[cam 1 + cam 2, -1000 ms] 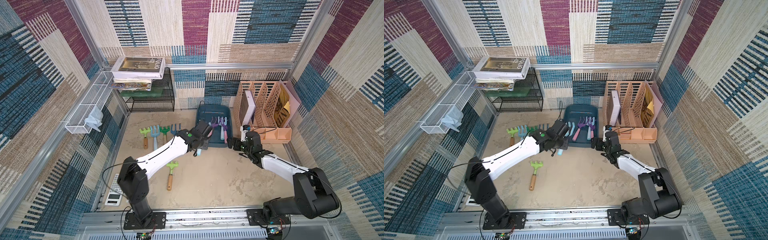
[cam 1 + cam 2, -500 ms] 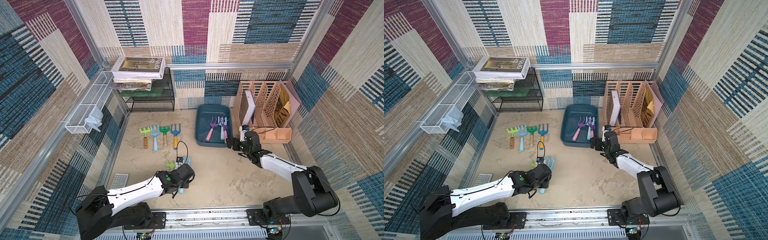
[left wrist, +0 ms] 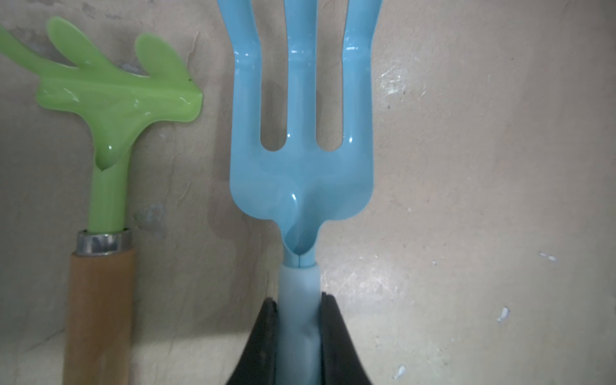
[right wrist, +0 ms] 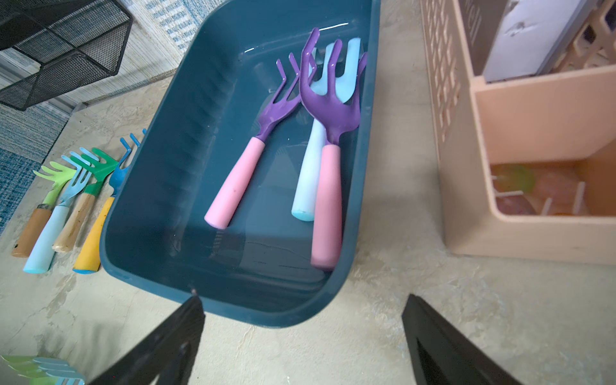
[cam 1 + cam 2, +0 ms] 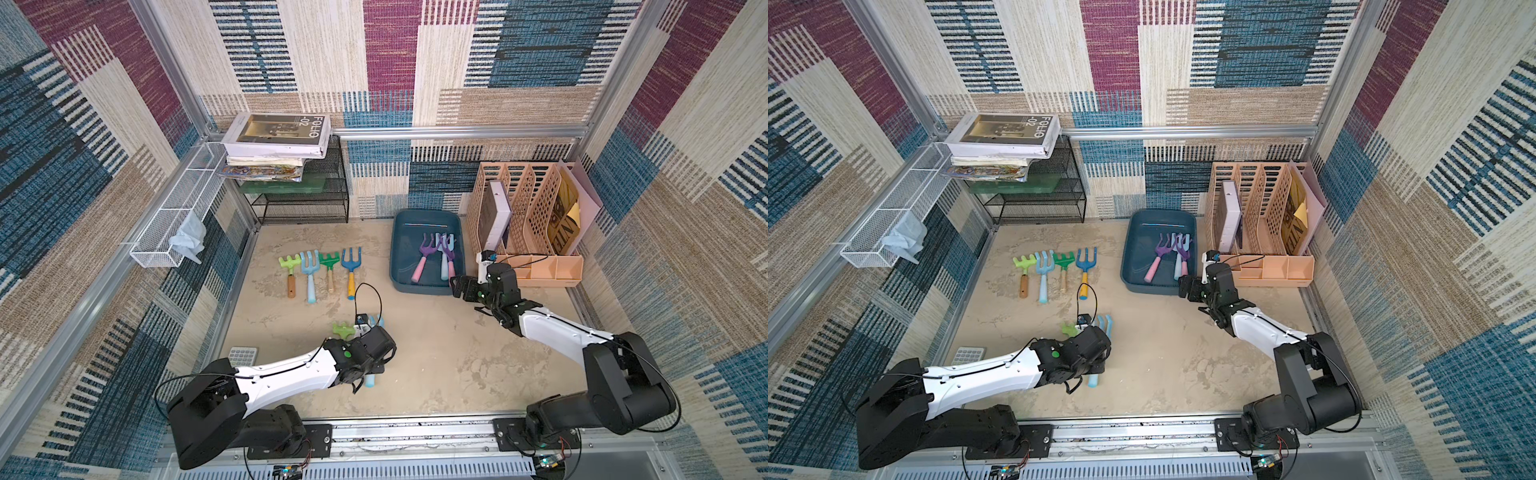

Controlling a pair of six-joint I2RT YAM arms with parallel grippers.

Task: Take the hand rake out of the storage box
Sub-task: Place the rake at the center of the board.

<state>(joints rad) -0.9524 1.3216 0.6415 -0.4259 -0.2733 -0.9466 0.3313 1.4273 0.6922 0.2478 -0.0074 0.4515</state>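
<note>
Since a second ago, the light-blue hand rake (image 3: 300,166) has been carried out of the storage box (image 4: 160,186) and brought to the near part of the table (image 5: 436,353), well apart from the box. It is pinched near the top of its handle by the left gripper (image 3: 298,310), whose jaws are pressed against both sides of the handle. It is held parallel to, and just beside, a green rake (image 3: 110,100) with a wooden handle. Whether it already rests on the surface cannot be told.

For this rake the removal is judged done, and only the release is left. Three more are seen in the box: two purple rakes (image 4: 233,186) with pink handles and a pale blue rake (image 4: 310,173) partly under one of them. A row of four rakes (image 5: 320,270) is laid out on the table beyond, toward the left arm's side. The right gripper (image 4: 303,300) is held spread wide and empty, just by the box's near corner.
</note>
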